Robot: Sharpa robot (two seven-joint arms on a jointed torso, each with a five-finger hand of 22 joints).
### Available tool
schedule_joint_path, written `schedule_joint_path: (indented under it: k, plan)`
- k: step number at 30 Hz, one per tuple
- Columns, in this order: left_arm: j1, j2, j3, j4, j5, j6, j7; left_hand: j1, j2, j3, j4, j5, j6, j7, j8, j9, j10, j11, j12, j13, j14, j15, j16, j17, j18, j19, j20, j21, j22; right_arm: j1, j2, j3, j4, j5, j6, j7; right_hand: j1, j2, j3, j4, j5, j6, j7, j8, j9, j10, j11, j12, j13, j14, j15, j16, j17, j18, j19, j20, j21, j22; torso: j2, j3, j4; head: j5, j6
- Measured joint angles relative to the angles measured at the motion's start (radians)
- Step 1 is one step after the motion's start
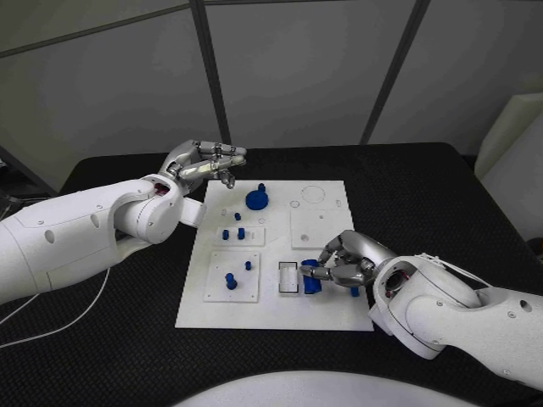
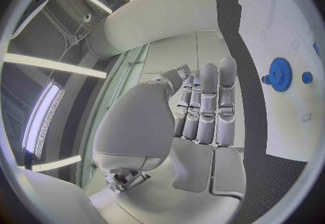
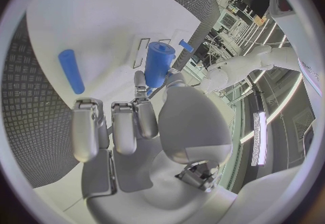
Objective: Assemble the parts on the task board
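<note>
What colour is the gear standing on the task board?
Blue. The gear shows best in the left wrist view, against the white task board.

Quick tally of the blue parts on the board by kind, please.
Gear: 1
Small upright pegs: 6
Cylinder, held by right hand: 1
Loose rod: 1
Total: 9

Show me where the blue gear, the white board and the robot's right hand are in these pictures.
blue gear (image 2: 278,74): left wrist view, on its toothed disc.
white board (image 1: 271,309): head view, on a bare stretch near its front edge.
right hand (image 1: 343,261): head view, on the silver knuckles.
</note>
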Motion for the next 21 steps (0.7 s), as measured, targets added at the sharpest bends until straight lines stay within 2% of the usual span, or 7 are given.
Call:
schedule_joint_path:
  k: [8, 15, 21]
  plan:
    - [0.0, 0.002, 0.0, 0.001, 0.0, 0.002, 0.0, 0.0, 0.0, 0.0, 0.0, 0.0, 0.0, 0.0, 0.0, 0.0, 0.0, 0.0, 0.0, 0.0, 0.0, 0.0, 0.0, 0.0, 0.0, 0.0, 0.0, 0.0, 0.0, 0.0, 0.063, 0.001, -0.053, 0.026, 0.009, 0.012, -0.007, 0.009, -0.01, 0.002, 0.0, 0.0, 0.0, 0.002, 0.007, 0.0, 0.0, 0.0, 0.0, 0.0, 0.0, 0.0, 0.0, 0.0, 0.004, -0.004, 0.0, 0.0, 0.001, 0.0, -0.0001, 0.002, 0.001]
    - [0.0, 0.003, 0.0, 0.001, 0.0, 0.003, -0.001, 0.0, 0.0, 0.0, 0.0, 0.0, 0.0, 0.0, 0.0, 0.0, 0.0, 0.0, 0.0, 0.0, 0.0, 0.0, 0.0, 0.0, 0.0, 0.0, 0.0, 0.0, 0.0, 0.001, 0.103, 0.001, -0.087, 0.046, 0.031, 0.015, -0.015, 0.017, -0.021, 0.002, 0.0, 0.0, 0.0, 0.005, 0.009, 0.0, 0.0, -0.005, 0.0, 0.0, 0.0, 0.0, 0.0, 0.0, 0.004, -0.004, 0.0, 0.0, 0.001, 0.0003, -0.0011, 0.01, 0.001]
    - [0.0, 0.004, 0.0, 0.002, 0.0, 0.004, -0.001, 0.0, 0.0, 0.0, 0.0, 0.0, 0.0, 0.0, 0.0, 0.0, 0.0, 0.0, 0.0, 0.0, 0.0, 0.0, 0.0, 0.0, 0.0, 0.0, 0.0, 0.0, 0.0, 0.002, 0.122, 0.001, -0.106, 0.055, 0.058, 0.012, -0.032, 0.013, -0.034, 0.001, -0.021, 0.0, 0.0, 0.013, 0.018, 0.0, 0.0, -0.012, 0.0, 0.0, 0.0, 0.0, 0.0, 0.0, 0.004, -0.004, 0.0, 0.0, 0.002, 0.0003, -0.0021, 0.015, -0.001]
